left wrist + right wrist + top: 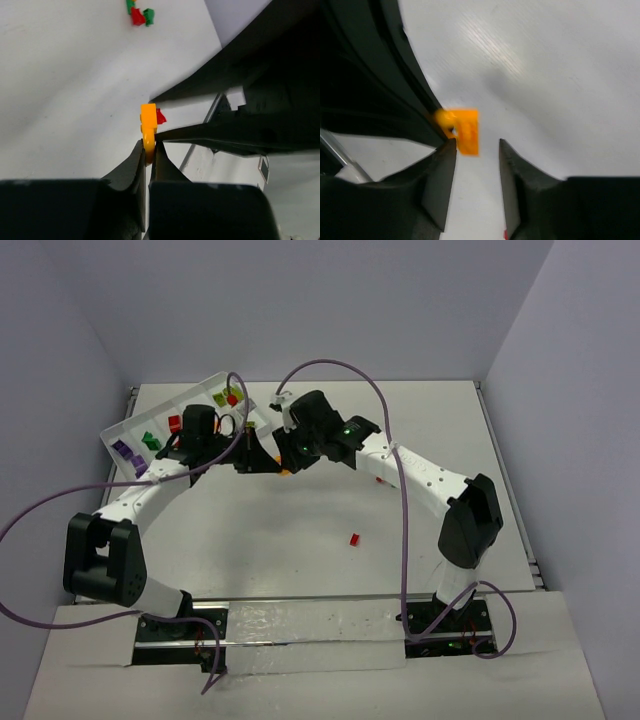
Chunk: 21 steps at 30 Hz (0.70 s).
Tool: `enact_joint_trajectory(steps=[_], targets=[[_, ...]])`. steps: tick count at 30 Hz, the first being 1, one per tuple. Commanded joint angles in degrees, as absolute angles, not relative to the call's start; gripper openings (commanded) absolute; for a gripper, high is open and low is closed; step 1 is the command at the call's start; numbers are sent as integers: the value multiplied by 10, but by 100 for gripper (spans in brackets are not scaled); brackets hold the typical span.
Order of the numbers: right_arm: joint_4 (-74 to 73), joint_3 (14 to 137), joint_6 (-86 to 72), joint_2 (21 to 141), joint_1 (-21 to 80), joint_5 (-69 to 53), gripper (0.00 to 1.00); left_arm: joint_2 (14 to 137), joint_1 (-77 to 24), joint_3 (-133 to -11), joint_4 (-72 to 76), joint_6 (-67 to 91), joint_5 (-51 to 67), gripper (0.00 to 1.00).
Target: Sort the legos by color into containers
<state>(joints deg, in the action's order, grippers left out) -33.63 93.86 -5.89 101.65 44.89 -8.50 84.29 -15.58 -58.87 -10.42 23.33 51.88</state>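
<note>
My left gripper (pixel 148 149) is shut on the lower end of an orange lego (pixel 148 120), which sticks out past its fingertips. In the right wrist view the same orange lego (pixel 465 130) lies just beyond the left fingertip of my right gripper (pixel 476 145), whose jaws stand apart with nothing between them. From above, the two grippers meet tip to tip beside the tray, the left gripper (pixel 260 453) facing the right gripper (pixel 287 460). The white tray (pixel 160 403) of containers holds purple (pixel 125 452), green (pixel 150 439), red (pixel 174 424) and lime (pixel 221 397) legos.
A lone red lego (pixel 354 539) lies on the table in front of the arms. Red and green legos (pixel 138 15) lie together on the white surface, far off in the left wrist view. Cables arc over both arms.
</note>
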Motion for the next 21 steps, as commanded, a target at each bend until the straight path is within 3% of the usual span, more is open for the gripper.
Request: enact_joint_trajectory(steps=[1,4,6,15,21], targets=[[-330,964,-46,966,441,-46,61,855,-107,-580,-103,215,475,0],[-313,929,-33,929,429,-68,92,869,-72,-582,-104,208,461,0],[-312,919,-27,920,422,-77,99,887,-57,-609,-119,184,445,0],[-326,868,-9,903,337,-148,100,1016,-11,-818,-184,77,190,0],[-343,848,17,894,292,-159,100,1096,-2,-895,-176,73,137,2]])
